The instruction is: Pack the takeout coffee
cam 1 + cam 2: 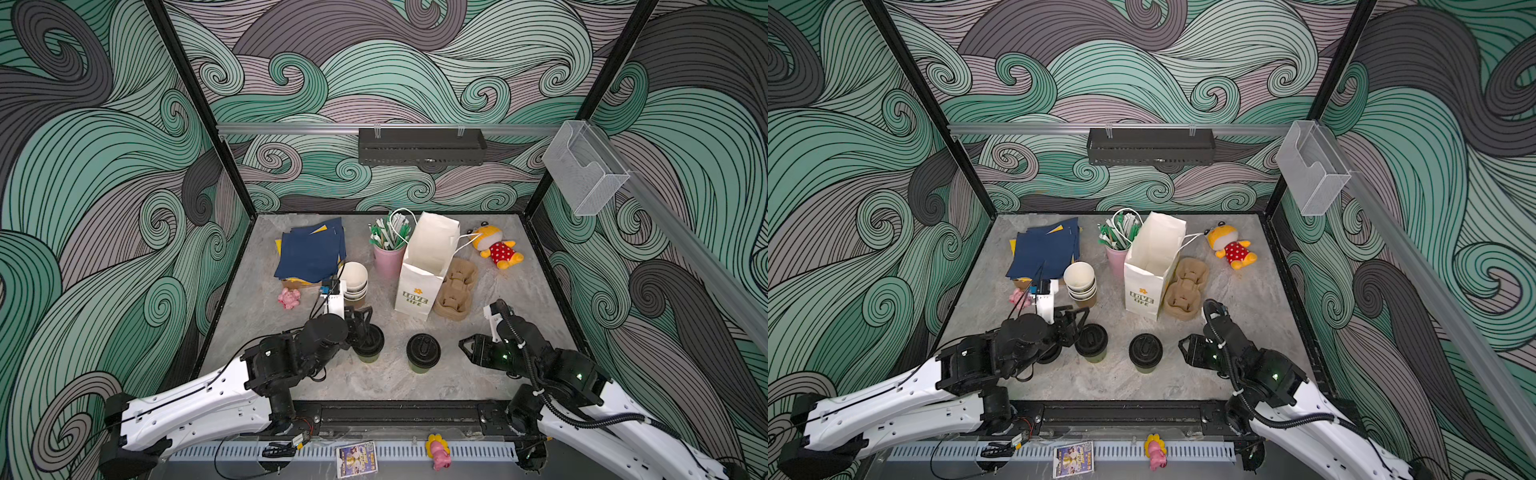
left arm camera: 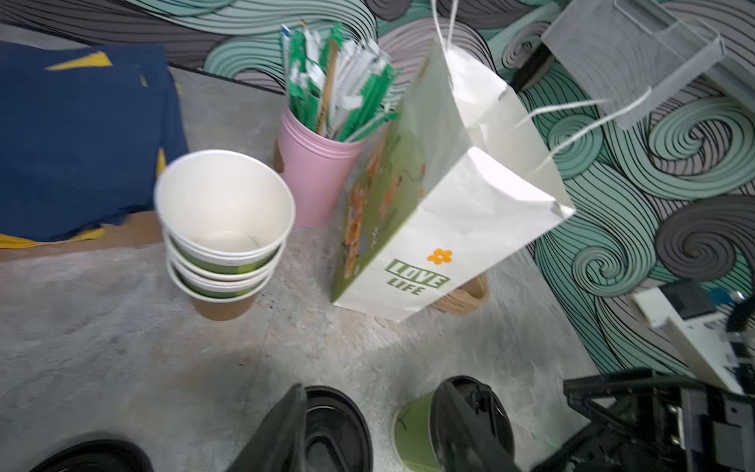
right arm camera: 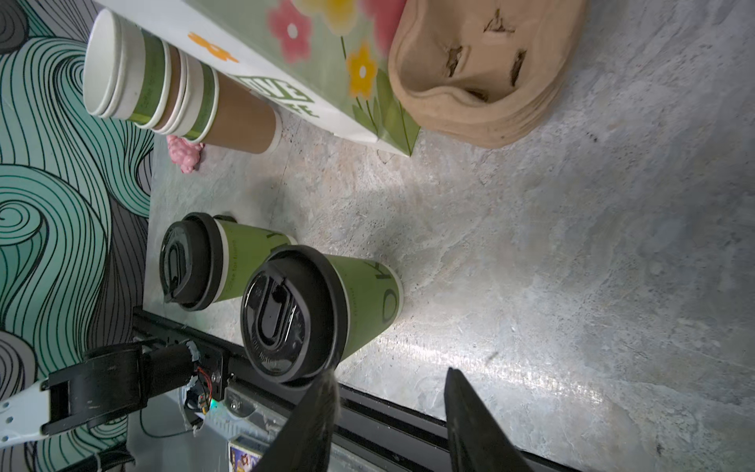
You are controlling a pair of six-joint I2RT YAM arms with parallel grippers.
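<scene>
Three takeout coffee cups with black lids stand upright near the table's front edge. The middle cup (image 1: 369, 341) (image 1: 1092, 343) (image 2: 335, 429) has my left gripper (image 1: 360, 328) (image 2: 372, 386) open over its lid; one finger lies against the lid's rim and the other stands off it. The right cup (image 1: 423, 352) (image 1: 1145, 352) (image 2: 412, 433) (image 3: 359, 302) stands free. My right gripper (image 1: 463, 345) (image 1: 1183, 345) (image 3: 388, 374) is open and empty just to its right, one fingertip close to the lid.
A white paper bag (image 1: 419, 274) (image 2: 449, 229) stands open behind the cups, with a brown pulp cup carrier (image 1: 455, 291) (image 3: 482, 73) at its right. Further left are stacked empty cups (image 1: 354, 280), a pink cup of straws (image 1: 388, 259) and navy napkins (image 1: 311, 253). A plush toy (image 1: 496, 247) lies at the back right.
</scene>
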